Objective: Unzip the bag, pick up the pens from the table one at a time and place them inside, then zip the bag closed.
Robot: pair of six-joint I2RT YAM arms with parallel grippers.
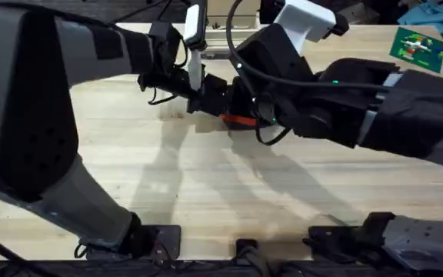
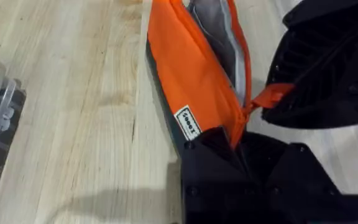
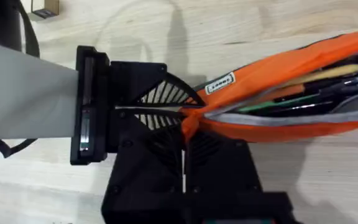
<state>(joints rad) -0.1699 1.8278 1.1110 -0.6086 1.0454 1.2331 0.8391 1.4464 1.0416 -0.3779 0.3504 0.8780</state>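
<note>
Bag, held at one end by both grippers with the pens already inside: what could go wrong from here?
1. The bag gapes, and the pens lie near the opening; a tug might spill them.
2. The left gripper pinches the bag's end and the right gripper the orange tab; the thin tab could slip mid-zip.

Even, bright room light falls on the pale table (image 1: 206, 192) from above, and soft grey shadows of both arms spread across the planks toward the camera from the bag (image 1: 241, 120). The two arms rising close under the overhead camera show large, dark and blurred. In the left wrist view the bag's orange cloth (image 2: 191, 81) is sharp and strongly saturated, while the black tool (image 2: 241, 180) nearest the lens loses detail. No harsh glare shows on the wood.
</note>
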